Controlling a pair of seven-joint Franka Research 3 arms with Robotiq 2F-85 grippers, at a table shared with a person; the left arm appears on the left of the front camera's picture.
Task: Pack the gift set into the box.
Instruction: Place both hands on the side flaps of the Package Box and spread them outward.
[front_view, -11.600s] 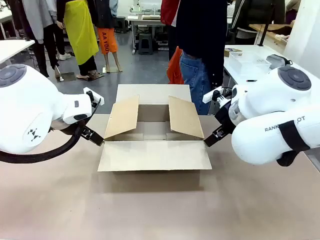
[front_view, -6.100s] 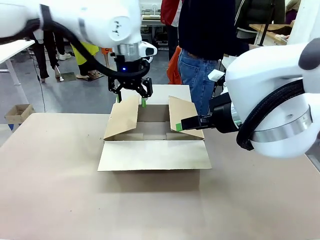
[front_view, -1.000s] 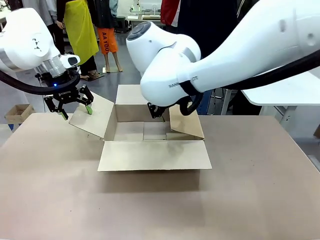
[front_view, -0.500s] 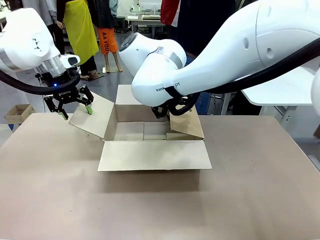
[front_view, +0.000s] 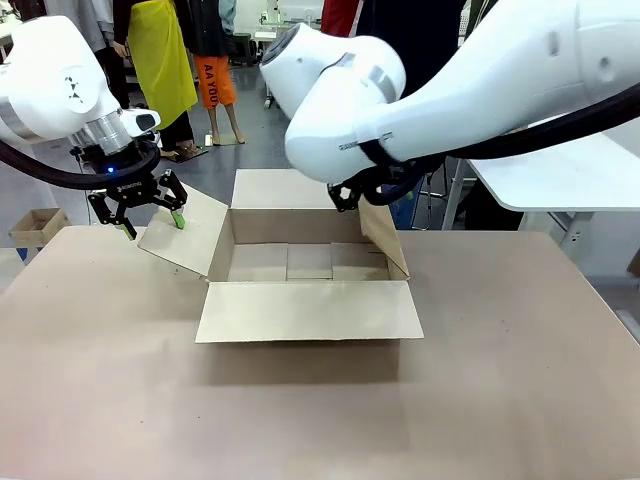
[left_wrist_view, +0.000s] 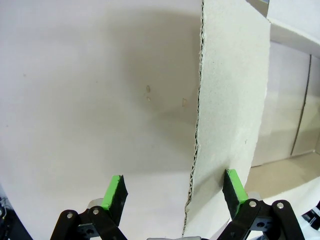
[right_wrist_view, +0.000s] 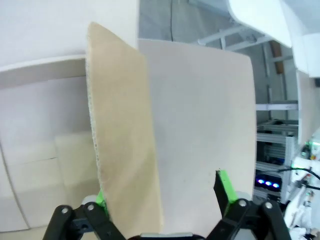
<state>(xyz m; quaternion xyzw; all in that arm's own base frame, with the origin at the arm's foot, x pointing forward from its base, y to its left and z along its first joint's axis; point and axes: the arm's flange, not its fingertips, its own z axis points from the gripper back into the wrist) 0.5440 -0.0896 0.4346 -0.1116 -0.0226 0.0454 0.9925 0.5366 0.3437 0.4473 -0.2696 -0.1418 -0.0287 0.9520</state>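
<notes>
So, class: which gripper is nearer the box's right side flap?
Right. The right gripper straddles that flap at its edge, jaws open; the left gripper is across the box, straddling the opposite flap.

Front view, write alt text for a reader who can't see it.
An open cardboard box sits mid-table with nothing visible inside. The left gripper, open, straddles the top edge of its outward-splayed left flap, while the right arm reaches across to the more upright right flap.
</notes>
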